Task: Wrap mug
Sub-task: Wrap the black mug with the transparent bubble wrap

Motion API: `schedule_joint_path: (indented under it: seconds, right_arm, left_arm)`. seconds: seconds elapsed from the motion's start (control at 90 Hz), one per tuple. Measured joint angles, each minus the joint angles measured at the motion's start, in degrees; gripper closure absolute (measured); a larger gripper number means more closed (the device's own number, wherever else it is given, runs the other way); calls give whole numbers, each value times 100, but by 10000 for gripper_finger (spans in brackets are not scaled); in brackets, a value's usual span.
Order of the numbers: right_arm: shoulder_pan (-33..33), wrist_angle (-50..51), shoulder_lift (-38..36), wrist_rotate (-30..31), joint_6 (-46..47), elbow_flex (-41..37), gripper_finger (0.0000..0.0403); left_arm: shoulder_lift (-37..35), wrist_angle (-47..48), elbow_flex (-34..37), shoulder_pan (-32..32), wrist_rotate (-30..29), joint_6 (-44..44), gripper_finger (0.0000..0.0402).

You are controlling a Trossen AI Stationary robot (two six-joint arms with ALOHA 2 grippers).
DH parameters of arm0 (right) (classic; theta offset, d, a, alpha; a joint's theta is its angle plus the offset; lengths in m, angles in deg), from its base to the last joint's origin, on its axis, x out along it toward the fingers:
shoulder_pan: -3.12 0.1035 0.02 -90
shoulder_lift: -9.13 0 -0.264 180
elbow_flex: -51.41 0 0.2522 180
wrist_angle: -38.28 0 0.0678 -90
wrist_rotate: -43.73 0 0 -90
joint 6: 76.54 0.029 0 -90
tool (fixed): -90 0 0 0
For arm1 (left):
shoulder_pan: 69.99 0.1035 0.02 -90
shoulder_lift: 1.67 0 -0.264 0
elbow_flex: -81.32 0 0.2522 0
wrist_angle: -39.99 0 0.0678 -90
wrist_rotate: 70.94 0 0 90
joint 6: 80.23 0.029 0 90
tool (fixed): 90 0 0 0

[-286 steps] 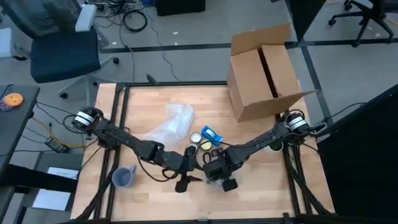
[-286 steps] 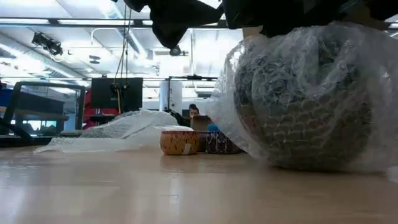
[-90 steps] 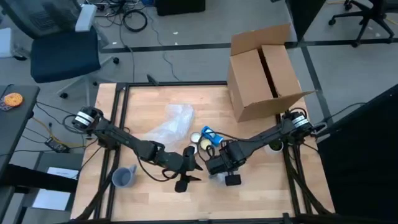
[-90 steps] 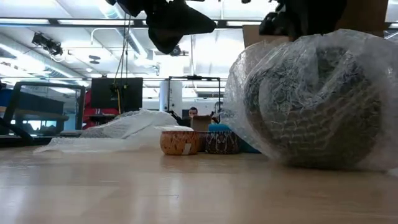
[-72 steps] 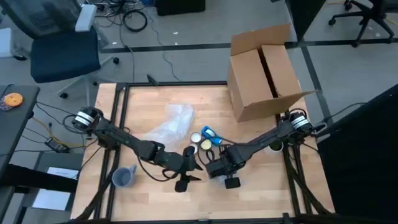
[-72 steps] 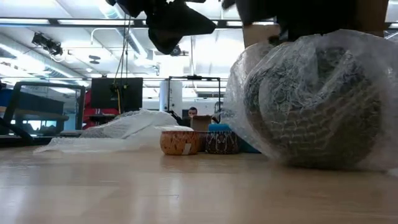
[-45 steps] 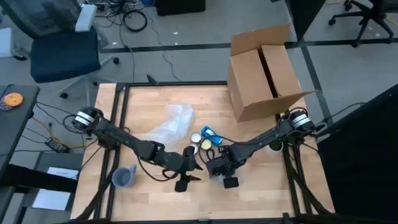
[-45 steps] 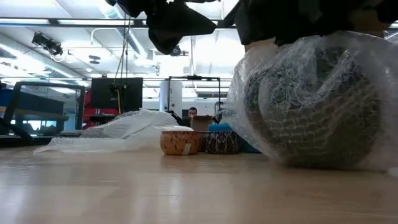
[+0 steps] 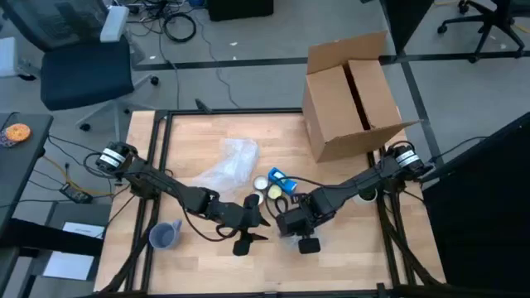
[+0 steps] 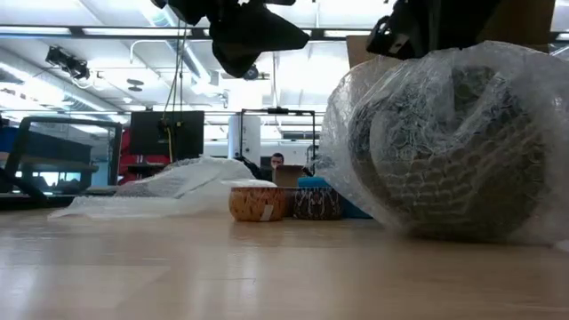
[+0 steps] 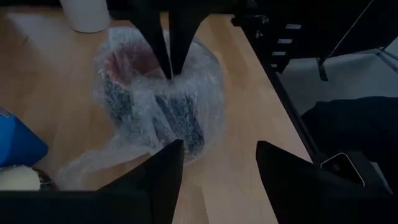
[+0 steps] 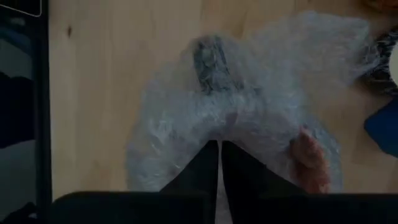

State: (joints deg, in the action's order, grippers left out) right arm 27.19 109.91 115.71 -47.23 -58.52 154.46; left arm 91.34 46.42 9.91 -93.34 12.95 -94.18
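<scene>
**Wrapped mug, front centre of desk: right arm shifted**

Moved since half a second ago: the right gripper [image 9: 291, 222] sits slightly nearer the desk's front edge, and in the low view its dark bulk still reaches down to the bundle's top. Left arm and bundle unchanged.

High view. Wooden desk [image 9: 190, 136]. Left gripper [image 9: 258, 222] at front centre, facing the right gripper, with the mug mostly hidden beneath the two. Loose bubble wrap [image 9: 228, 165] toward the back. Small blue container [image 9: 281, 178] and two round items just behind the grippers. Blue cup [image 9: 164, 236] at front left. Open cardboard box [image 9: 352, 95] at back right.

Low view. Mug [image 10: 444, 151], dark and patterned, rests on the desk inside a clear bubble-wrap sheet [image 10: 356, 107]. Both arms hang above.

Left wrist view. Left fingers [image 11: 161, 180] spread apart, empty, near the bundle. Right arm's fingers come down together onto the wrap at the mug's mouth.

Right wrist view. Right fingers [image 12: 202, 165] pressed together, pinching the sheet over the mug.
</scene>
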Motion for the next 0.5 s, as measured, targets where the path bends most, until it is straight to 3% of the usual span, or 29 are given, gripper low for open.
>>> schedule_joint_path:
  seconds: [0.267,0.5]
  right_arm:
    - [20,-878,173,-91,117,-733,403]
    - [12,-802,143,-161,138,-740,403]
  left_arm:
    - [0,-24,2,0,-12,-2,214]
    - [2,-70,2,0,-52,-22,214]
